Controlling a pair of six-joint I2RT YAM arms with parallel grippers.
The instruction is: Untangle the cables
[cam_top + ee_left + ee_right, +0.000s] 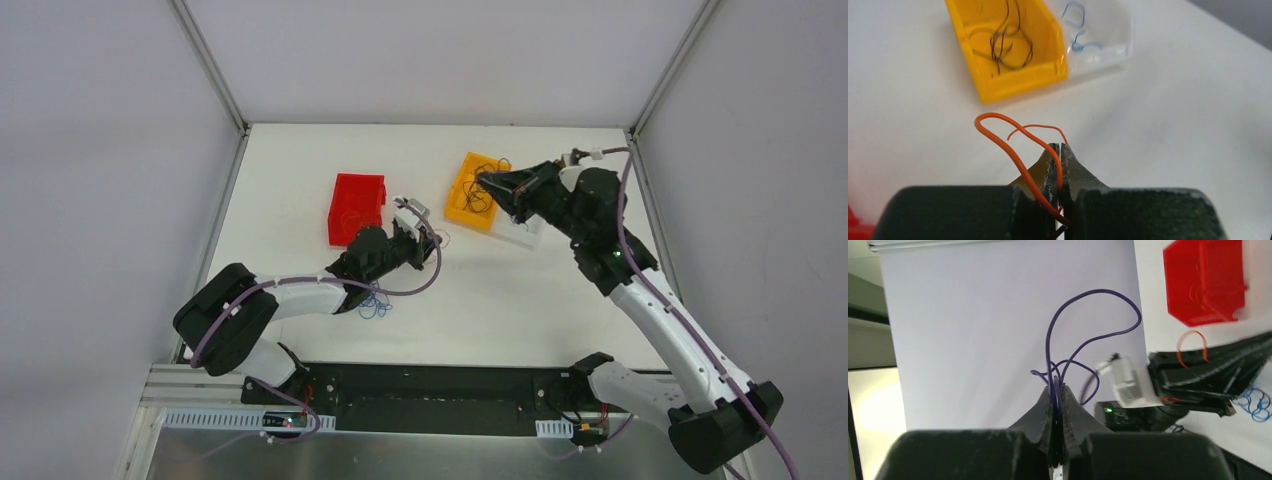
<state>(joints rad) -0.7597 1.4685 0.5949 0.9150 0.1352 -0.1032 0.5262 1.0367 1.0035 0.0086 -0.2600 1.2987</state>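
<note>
My left gripper (1060, 146) is shut on a thin red-orange cable (998, 120) that loops up to the left of the jaws. In the top view it (425, 228) hovers right of the red bin (357, 205). My right gripper (1057, 385) is shut on a dark purple-black cable (1098, 292) that curls above the jaws. In the top view it (484, 182) is over the yellow bin (462, 195). A small heap of blue cables (373, 306) lies on the table under my left arm and also shows in the right wrist view (1258, 400).
The yellow bin (1013, 85) holds several dark cables (1008, 45). A clear tray (1108, 35) beside it holds blue cables (1078, 30). The red bin (1205, 280) shows in the right wrist view. Grey walls enclose the white table (520, 300).
</note>
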